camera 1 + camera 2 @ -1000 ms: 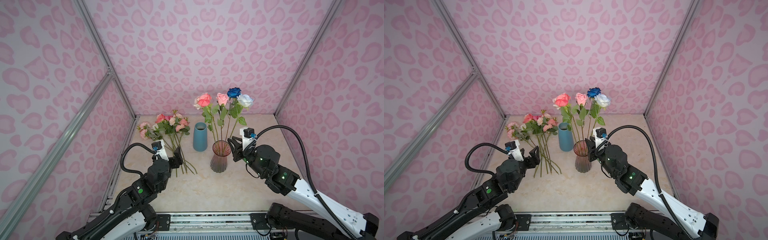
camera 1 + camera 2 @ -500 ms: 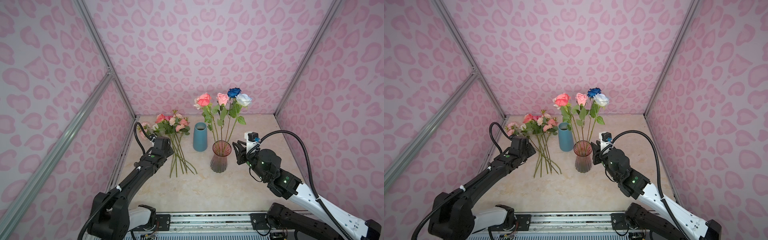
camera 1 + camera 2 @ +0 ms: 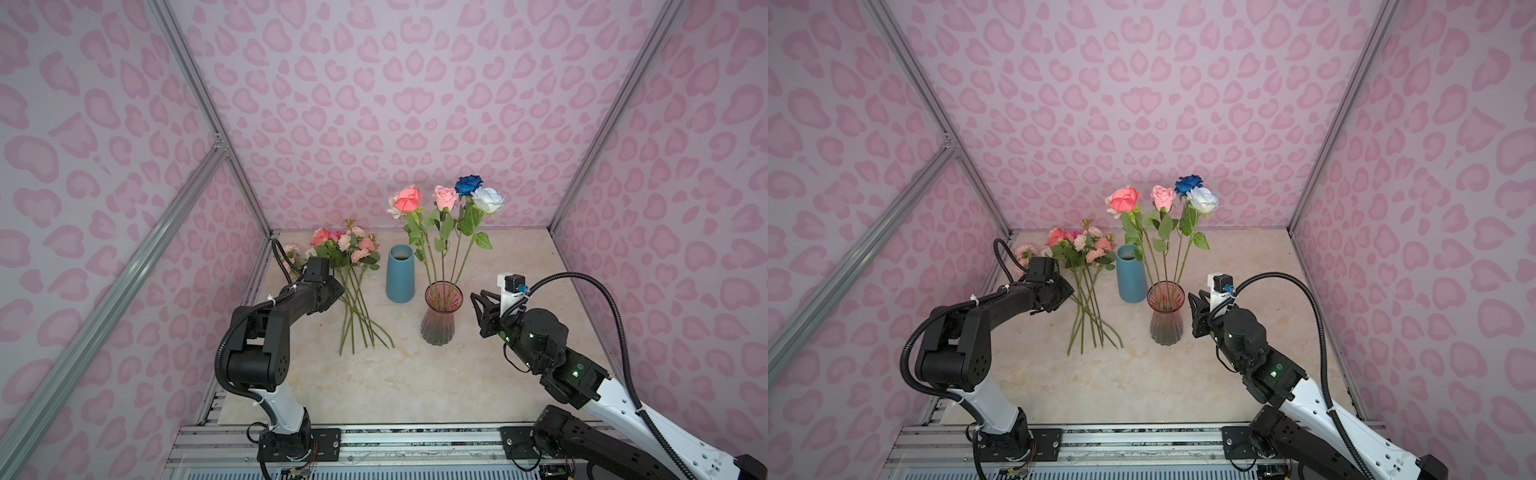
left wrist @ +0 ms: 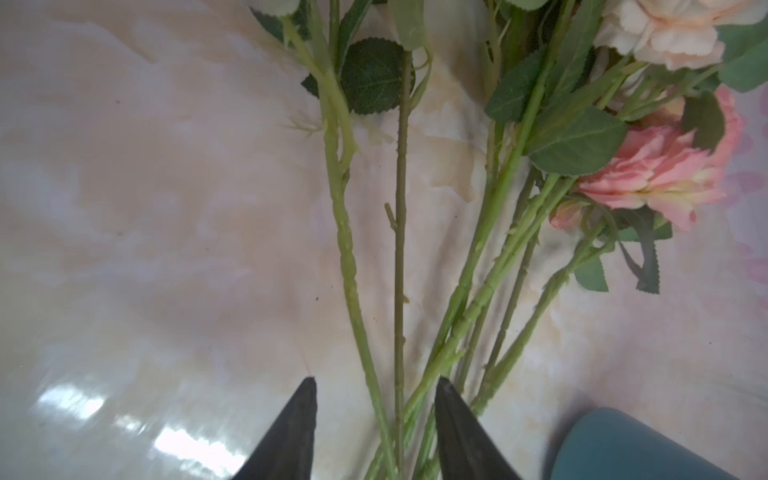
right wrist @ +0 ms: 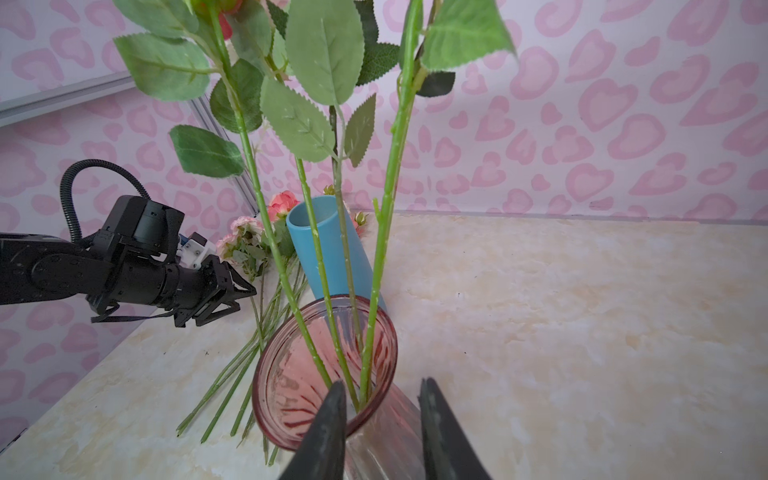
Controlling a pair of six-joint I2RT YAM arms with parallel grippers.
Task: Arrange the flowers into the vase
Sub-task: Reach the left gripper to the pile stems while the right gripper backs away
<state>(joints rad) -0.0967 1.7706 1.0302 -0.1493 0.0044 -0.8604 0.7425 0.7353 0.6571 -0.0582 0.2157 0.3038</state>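
Observation:
A ribbed pink glass vase (image 3: pixel 437 320) (image 5: pixel 291 399) stands mid-table with several roses in it: coral (image 3: pixel 408 198), pink (image 3: pixel 444 196), dark blue (image 3: pixel 468 184) and pale blue (image 3: pixel 489 200). More flowers (image 3: pixel 348 246) lie in a bundle on the table to its left, stems (image 4: pixel 399 249) pointing toward the front. My left gripper (image 3: pixel 340 291) (image 4: pixel 376 380) is low over those stems, open, with several stems between its fingers. My right gripper (image 3: pixel 478 296) (image 5: pixel 383 382) hovers just right of the vase's rim, open and holding nothing.
A tall blue vase (image 3: pixel 400 272) (image 3: pixel 1130 274) stands between the bundle and the glass vase, close to both. Pink patterned walls close in the marble tabletop (image 3: pixel 519 266) on three sides. A metal rail (image 3: pixel 374 436) runs along the front edge.
My left arm has stretched out and dropped down to the lying stems, and its jaws have narrowed around them. My right gripper has drawn back a little from the vase's rim.

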